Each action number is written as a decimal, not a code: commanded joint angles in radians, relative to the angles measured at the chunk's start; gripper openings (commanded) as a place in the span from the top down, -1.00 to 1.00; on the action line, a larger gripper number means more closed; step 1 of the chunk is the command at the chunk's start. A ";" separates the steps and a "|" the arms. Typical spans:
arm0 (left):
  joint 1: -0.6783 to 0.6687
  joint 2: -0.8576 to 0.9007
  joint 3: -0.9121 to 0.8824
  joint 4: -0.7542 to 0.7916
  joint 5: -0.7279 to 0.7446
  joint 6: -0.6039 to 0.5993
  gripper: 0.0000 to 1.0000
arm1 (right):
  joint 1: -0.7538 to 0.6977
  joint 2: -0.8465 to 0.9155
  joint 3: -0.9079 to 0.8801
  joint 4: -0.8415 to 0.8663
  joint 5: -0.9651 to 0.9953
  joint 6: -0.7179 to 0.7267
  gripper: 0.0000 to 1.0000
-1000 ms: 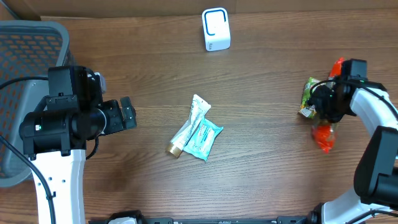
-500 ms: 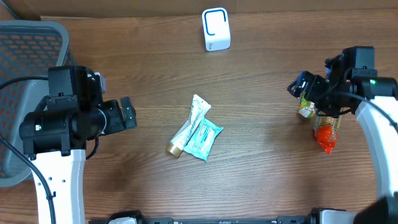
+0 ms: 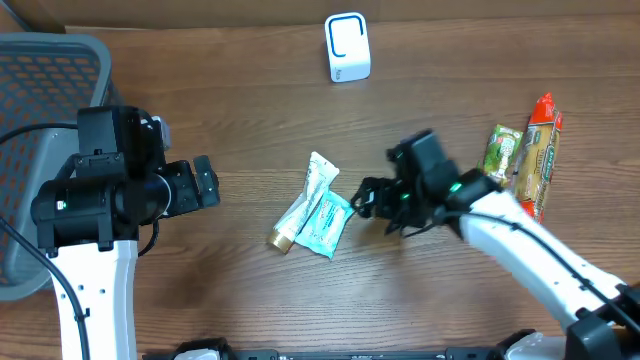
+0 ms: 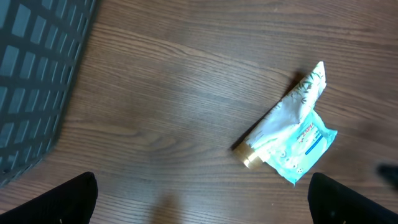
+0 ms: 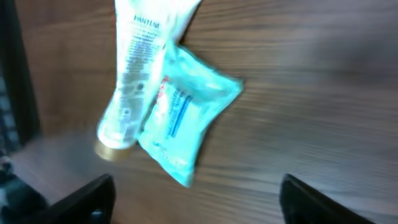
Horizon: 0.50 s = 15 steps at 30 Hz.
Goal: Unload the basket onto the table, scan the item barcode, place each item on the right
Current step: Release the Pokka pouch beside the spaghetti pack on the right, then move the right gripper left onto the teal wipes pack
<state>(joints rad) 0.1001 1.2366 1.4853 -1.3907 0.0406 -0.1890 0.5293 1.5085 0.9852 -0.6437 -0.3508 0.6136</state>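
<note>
Pickup is judged to be in hand: the right gripper (image 3: 368, 203), spread wide and empty, is poised just beside the teal packet (image 3: 325, 222), which lies against the tube (image 3: 303, 200) in the middle of the table (image 3: 250, 90). Lowering and closing are called for next. The left gripper (image 3: 207, 182) is held wide and empty.

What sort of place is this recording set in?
Probably a mock checkout bench: what looks like a white scanner at the far edge of the table, a grey basket at left, and packaged goods: a tube, a teal pack and snack bars.
</note>
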 commanded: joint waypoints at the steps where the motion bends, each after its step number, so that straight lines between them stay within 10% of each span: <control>1: 0.003 0.000 0.010 0.003 0.004 -0.017 -0.99 | 0.121 -0.001 -0.084 0.133 0.116 0.305 -0.48; 6: 0.003 0.000 0.010 0.003 0.004 -0.017 -0.99 | 0.218 0.024 -0.103 0.182 0.249 0.441 -0.06; 15: 0.003 0.000 0.010 0.003 0.003 -0.017 -0.99 | 0.315 0.198 -0.103 0.299 0.240 0.480 -0.01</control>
<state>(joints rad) 0.1001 1.2366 1.4853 -1.3911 0.0402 -0.1890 0.8295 1.6489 0.8883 -0.3553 -0.1280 1.0328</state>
